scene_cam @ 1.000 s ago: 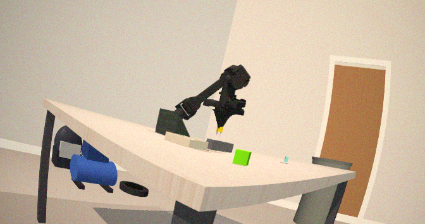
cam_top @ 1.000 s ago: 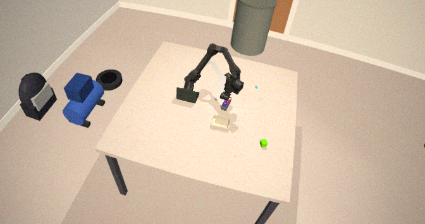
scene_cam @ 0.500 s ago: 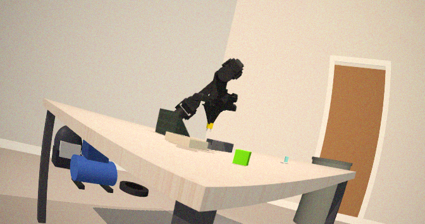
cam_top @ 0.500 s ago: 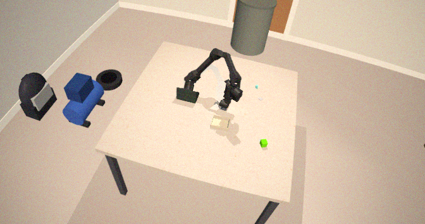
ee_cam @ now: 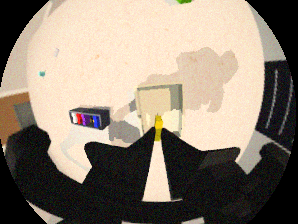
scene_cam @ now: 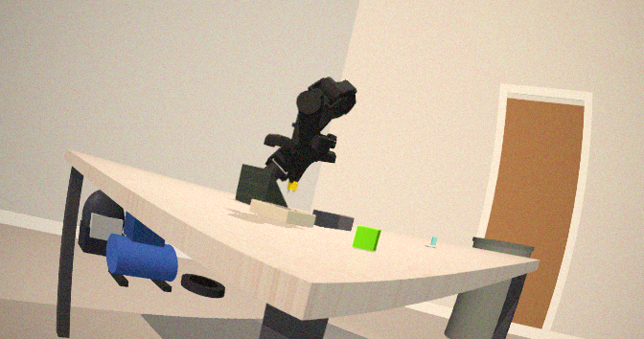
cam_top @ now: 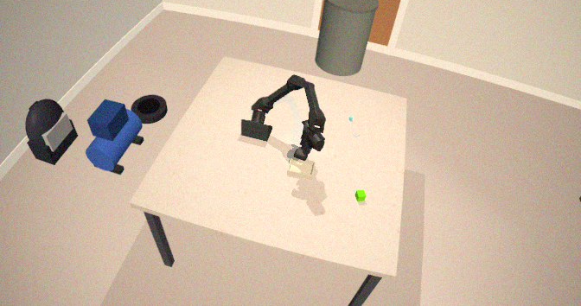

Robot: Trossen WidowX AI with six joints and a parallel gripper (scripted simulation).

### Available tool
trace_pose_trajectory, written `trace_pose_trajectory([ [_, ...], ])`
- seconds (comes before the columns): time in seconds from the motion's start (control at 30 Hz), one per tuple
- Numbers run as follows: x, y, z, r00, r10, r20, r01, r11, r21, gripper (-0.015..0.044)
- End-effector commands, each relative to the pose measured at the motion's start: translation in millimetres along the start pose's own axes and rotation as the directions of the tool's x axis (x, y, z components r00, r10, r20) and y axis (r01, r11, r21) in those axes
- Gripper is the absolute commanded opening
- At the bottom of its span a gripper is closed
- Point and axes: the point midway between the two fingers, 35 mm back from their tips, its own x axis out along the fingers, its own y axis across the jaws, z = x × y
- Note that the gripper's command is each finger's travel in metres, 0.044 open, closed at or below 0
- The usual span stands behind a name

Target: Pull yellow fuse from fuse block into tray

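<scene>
My gripper point(cam_top: 299, 154) point(scene_cam: 291, 180) point(ee_cam: 157, 129) is shut on the yellow fuse point(scene_cam: 292, 186) point(ee_cam: 158, 127) and holds it upright in the air. The fuse hangs a little above the beige tray point(cam_top: 303, 169) point(scene_cam: 268, 211) point(ee_cam: 150, 99), near its edge, clear of it. The dark fuse block point(scene_cam: 333, 219) point(ee_cam: 91, 116) stands on the table beside the tray, apart from the gripper. It holds a blue and a red fuse in the wrist view. In the top view the arm hides the fuse and the block.
A green cube point(cam_top: 360, 194) point(scene_cam: 366, 237) lies on the table beyond the tray. A small cyan piece point(cam_top: 351, 118) point(scene_cam: 433, 240) point(ee_cam: 43, 74) lies farther off. The arm's dark base point(cam_top: 256, 130) point(scene_cam: 254, 183) stands behind the tray. A grey bin point(cam_top: 344, 31) stands past the table.
</scene>
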Motion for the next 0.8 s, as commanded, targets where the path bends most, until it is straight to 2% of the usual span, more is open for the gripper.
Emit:
trace_pose_trajectory([
  [0.0, -0.9, -12.6, -0.4, 1.0, -0.005, 0.0, 0.005, 1.0, -0.005, 0.0],
  [0.77, 32.2, -12.7, 0.0, 1.0, -0.004, 0.0, 0.004, 1.0, -0.006, 0.0],
])
